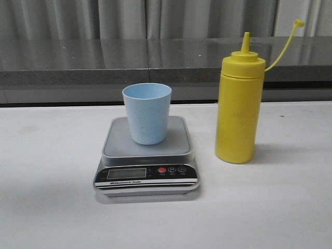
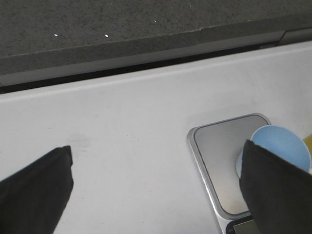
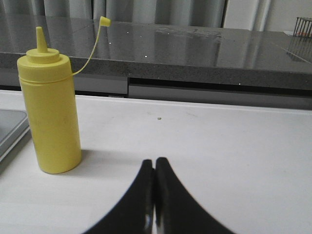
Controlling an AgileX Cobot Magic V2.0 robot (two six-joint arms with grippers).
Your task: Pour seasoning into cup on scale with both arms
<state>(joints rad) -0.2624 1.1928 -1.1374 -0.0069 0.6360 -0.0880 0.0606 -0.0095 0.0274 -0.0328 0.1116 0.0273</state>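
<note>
Nearest the front camera sits the scale (image 1: 147,166), a flat digital kitchen scale with a grey platform and a black front panel carrying a display, one red button and two dark ones. It rests on a white table (image 1: 46,171). Standing upright on the platform is the cup (image 1: 147,113), a small pale blue tumbler with nothing visible inside it. To the right of the scale, near it but not touching, stands the seasoning (image 1: 239,106), a tall yellow squeeze bottle with a pointed nozzle; its cap hangs off on a thin strap that arcs up and to the right. Neither arm appears in this front view.

From the left wrist camera, the left gripper (image 2: 161,190) has its two black fingers spread wide apart, hovering above the table with nothing between them. One finger overlaps the cup's rim in the picture, though whether they touch cannot be told. The scale's platform lies partly between the fingers.

From the right wrist camera, the right gripper (image 3: 154,170) has its two black fingers pressed together, holding nothing. The bottle stands apart from them, upright beside the edge of the scale, with a dark stone counter (image 3: 195,48) behind.
</note>
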